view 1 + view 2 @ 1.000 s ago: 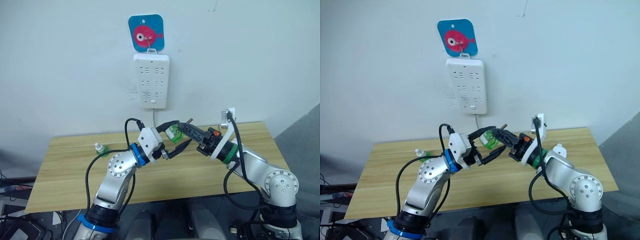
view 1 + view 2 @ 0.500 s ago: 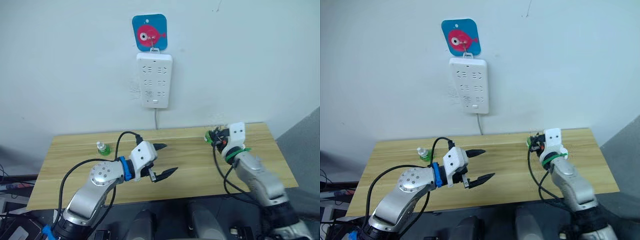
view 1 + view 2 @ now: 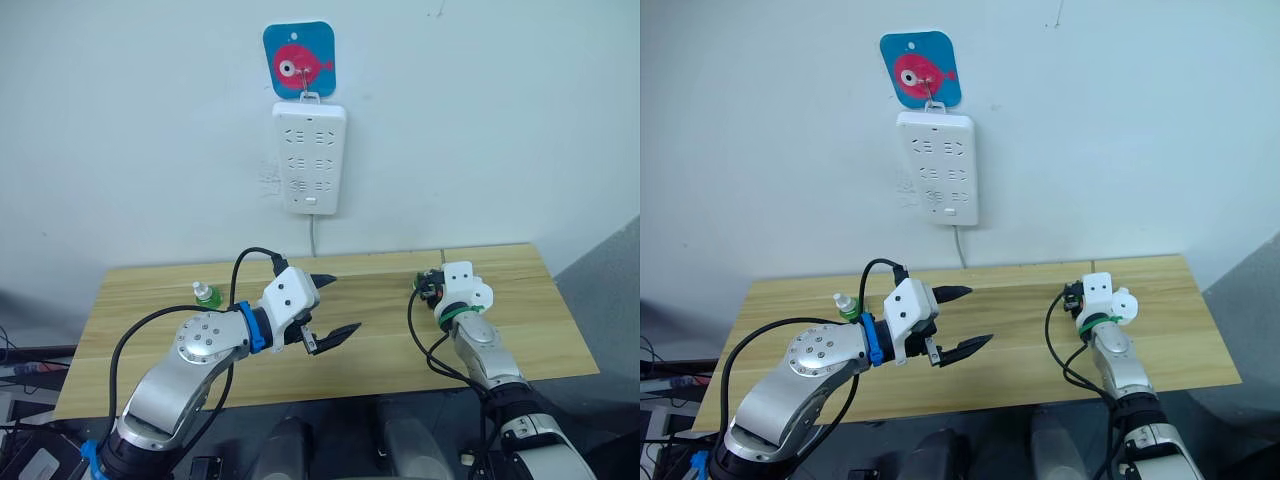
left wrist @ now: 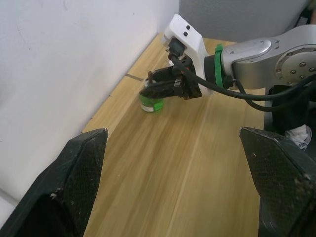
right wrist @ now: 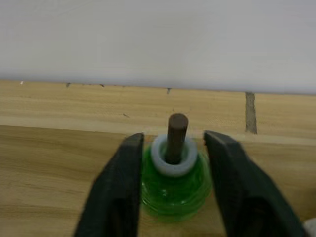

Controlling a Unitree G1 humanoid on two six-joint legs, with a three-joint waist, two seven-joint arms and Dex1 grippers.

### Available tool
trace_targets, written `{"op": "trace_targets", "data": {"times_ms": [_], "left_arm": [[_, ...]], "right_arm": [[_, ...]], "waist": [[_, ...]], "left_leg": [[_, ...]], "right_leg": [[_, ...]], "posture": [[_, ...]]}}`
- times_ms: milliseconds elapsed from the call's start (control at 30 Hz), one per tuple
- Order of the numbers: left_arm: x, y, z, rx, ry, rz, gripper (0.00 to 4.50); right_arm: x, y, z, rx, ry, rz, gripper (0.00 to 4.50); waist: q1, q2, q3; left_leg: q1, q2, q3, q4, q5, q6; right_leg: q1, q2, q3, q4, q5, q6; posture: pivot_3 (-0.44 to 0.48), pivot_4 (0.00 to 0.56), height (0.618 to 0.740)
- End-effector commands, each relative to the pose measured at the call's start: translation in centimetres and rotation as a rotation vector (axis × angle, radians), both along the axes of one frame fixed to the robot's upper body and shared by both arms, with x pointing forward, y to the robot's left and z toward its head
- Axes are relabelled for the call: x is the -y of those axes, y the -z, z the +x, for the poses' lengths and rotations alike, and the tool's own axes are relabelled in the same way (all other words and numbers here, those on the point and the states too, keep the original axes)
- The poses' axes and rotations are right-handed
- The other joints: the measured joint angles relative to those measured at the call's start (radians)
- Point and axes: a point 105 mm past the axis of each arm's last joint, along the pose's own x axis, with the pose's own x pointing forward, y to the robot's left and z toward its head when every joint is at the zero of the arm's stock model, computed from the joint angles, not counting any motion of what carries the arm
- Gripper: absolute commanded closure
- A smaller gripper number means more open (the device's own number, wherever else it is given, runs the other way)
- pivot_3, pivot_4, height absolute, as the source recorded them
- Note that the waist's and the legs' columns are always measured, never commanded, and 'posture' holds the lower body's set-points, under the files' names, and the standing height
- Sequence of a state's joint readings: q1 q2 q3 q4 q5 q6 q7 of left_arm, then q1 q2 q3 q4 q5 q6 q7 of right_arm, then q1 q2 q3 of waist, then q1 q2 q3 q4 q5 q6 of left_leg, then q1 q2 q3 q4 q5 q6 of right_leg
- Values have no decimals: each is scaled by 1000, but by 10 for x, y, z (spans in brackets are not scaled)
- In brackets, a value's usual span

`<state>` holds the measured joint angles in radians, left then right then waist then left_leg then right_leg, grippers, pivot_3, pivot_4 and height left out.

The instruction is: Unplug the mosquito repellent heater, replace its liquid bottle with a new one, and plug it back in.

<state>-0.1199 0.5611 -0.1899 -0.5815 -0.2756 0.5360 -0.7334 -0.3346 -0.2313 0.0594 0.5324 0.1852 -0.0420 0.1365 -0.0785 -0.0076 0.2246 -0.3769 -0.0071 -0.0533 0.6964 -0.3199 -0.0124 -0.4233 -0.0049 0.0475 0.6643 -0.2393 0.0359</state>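
Table [image 3: 150, 375] below a wall power strip [image 3: 309, 157]. Left gripper [image 3: 328, 305] hangs spread and empty over mid-table. Right gripper [image 5: 170, 185] releases a wicked green bottle [image 5: 174, 190] upright on the far edge, probably parking it; capped bottle [image 3: 205, 296] waits opposite. Heater unidentifiable.

Head stereo pair set high, facing forward-down over table [image 3: 380, 345] toward wall. Left wrist view aimed across table at right gripper [image 4: 170, 84]. Right wrist view held close on green bottle [image 5: 173, 190], shared with the left wrist view.
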Motion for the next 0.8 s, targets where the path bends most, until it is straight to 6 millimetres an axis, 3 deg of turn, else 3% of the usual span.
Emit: {"op": "trace_targets", "data": {"times_ms": [33,133,167,267,400,500,600,700,800], "left_arm": [[-6,-3,-2,30,2,-6,0],[-17,5,-1,23,-39,3,0],[-26,11,0,12,-87,8,0],[-60,32,1,-13,-268,30,0],[-100,51,-7,-44,-517,-23,0],[-139,68,-14,-81,-776,-67,0],[-173,83,-19,-90,-980,-56,0],[-186,90,-11,-84,-1030,-50,0],[-188,95,11,-86,-1020,-83,0]], "right_arm": [[1,-16,0,72,-7,-2,1233],[4,-29,-9,119,1,6,129],[7,-40,-16,155,8,3,21],[4,-70,-40,224,-62,-12,21],[-28,-95,-79,215,-377,-70,21],[-50,-103,-102,151,-608,-116,21],[-63,-106,-108,108,-724,-173,21],[-81,-110,-114,59,-834,-175,21],[-96,-105,-123,-6,-931,-231,21]], "waist": [[0,0,0],[0,1,1],[1,2,1],[2,4,1],[1,5,3],[2,2,7],[4,-6,13],[7,-8,19],[25,-10,22]], "left_leg": [[0,0,0,0,0,0],[0,0,-1,0,0,0],[0,0,-2,-1,0,0],[-1,1,-4,-2,0,0],[-2,1,-3,-2,0,0],[-1,0,-3,-1,0,0],[2,1,-3,0,0,0],[3,1,-2,0,3,-4],[2,0,-3,0,3,-5]], "right_leg": [[0,0,0,0,0,0],[0,0,0,0,0,0],[0,0,0,0,0,0],[-1,-1,0,0,0,0],[-1,-3,0,-2,0,0],[1,-5,-1,-3,-1,0],[3,-5,-3,-3,-4,5],[3,-5,-4,-2,-4,4],[2,-4,-5,-1,-4,4]], "posture": [[-45,246,730],[-50,240,730],[-52,232,730],[-55,233,730],[-69,238,730],[-74,251,730],[-63,255,730],[-52,266,730],[-40,272,730]]}}
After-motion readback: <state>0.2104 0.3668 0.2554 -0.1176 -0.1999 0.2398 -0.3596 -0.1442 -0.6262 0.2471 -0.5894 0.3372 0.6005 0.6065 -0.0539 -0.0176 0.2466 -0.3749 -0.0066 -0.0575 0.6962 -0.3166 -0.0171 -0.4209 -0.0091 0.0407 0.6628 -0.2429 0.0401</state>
